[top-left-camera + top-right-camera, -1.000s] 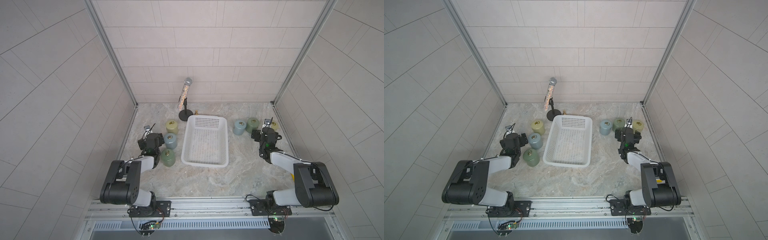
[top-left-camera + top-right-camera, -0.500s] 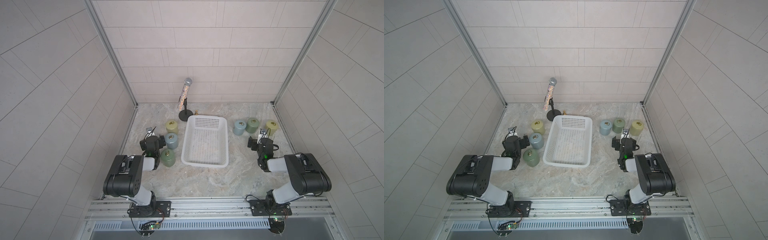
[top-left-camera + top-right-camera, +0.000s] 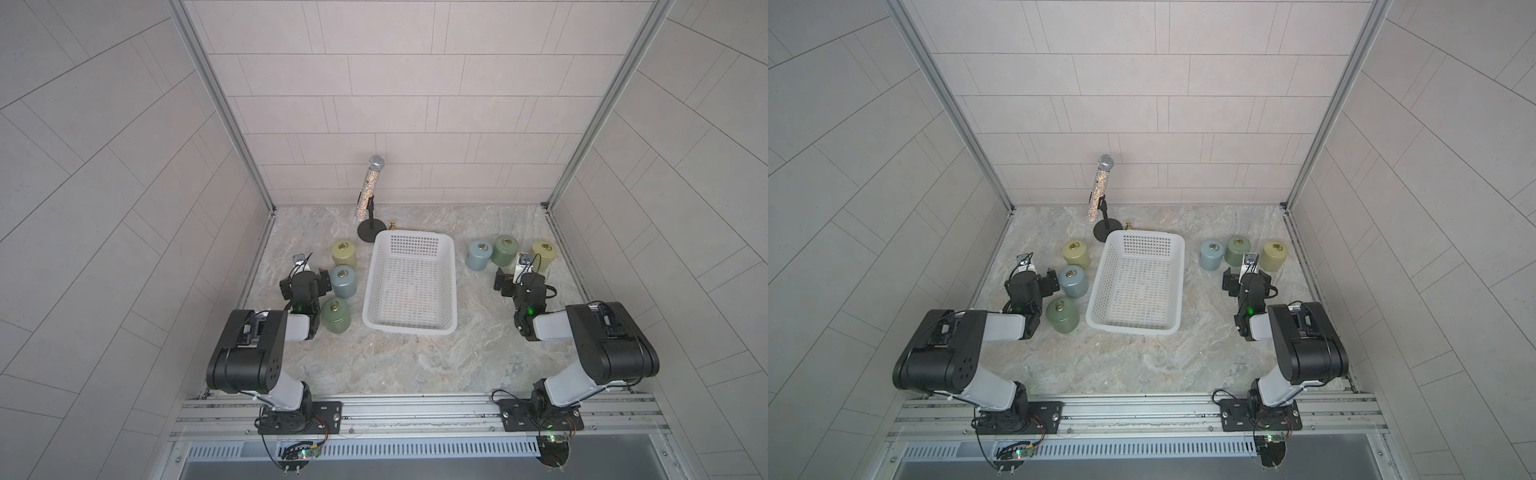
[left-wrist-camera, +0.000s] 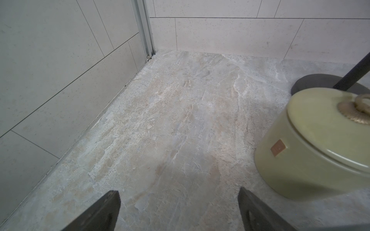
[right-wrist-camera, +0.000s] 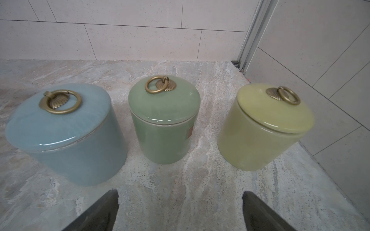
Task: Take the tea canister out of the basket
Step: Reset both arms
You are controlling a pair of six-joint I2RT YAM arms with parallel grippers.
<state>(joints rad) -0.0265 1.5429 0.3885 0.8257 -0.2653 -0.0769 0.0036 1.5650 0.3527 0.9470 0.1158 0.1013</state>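
Left wrist, yellow canister [image 4: 312,152] cropped

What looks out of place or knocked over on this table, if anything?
Nothing is spilled or toppled: all six canisters stand upright with lids on, three either side of the empty basket. The odd items are a glittery microphone leaning on its stand, and a small brass piece loose behind the basket.
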